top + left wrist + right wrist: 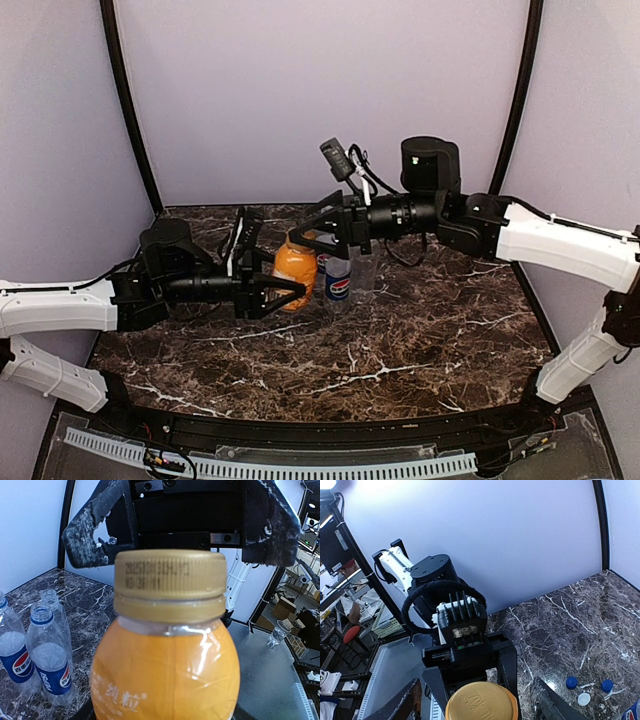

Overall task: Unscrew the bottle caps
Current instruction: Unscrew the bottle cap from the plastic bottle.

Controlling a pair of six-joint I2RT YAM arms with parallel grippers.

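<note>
Grasping the orange bottle [295, 268] by its body above the bench [420, 340], our left end effector [290, 292] faces our right end effector [177, 542], released above the bottle, fingers [85, 540] flanking its orange cap [170, 575]

Bright even light, top-corner glare

**One cap on, three off**

The short orange bottle [165, 675] is held upright mid-frame with its gold-orange cap [170, 577] on. At lower left, two Pepsi bottles [50, 655] [12, 650] and a clear bottle [51, 600] stand open. Two blue caps [572, 682] [607, 685] and a white cap [584, 699] lie on the bench [560, 625], lower right.
</note>
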